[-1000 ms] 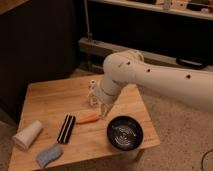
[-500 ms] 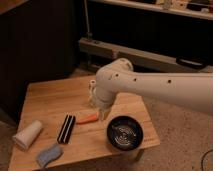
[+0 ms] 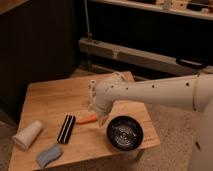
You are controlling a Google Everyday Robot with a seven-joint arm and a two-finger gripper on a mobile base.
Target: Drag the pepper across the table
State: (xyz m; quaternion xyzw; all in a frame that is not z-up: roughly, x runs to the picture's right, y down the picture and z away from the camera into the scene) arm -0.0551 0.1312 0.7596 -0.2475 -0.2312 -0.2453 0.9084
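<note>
The pepper (image 3: 87, 119), small, slim and orange, lies on the light wooden table (image 3: 50, 102) near its middle, just right of a black ridged brush (image 3: 66, 128). My white arm reaches in from the right. Its gripper (image 3: 94, 107) hangs open directly over the pepper's right end, well above the tabletop. Nothing sits between its fingers. The bulky wrist hides where the fingertips end.
A dark round bowl (image 3: 124, 132) sits on the table right of the pepper, near the front right corner. A white cup (image 3: 28, 135) lies on its side at the front left, with a blue sponge (image 3: 48, 155) at the front edge. Dark shelving stands behind.
The wrist and gripper have come down toward the pepper. The pepper, brush and bowl have not moved.
</note>
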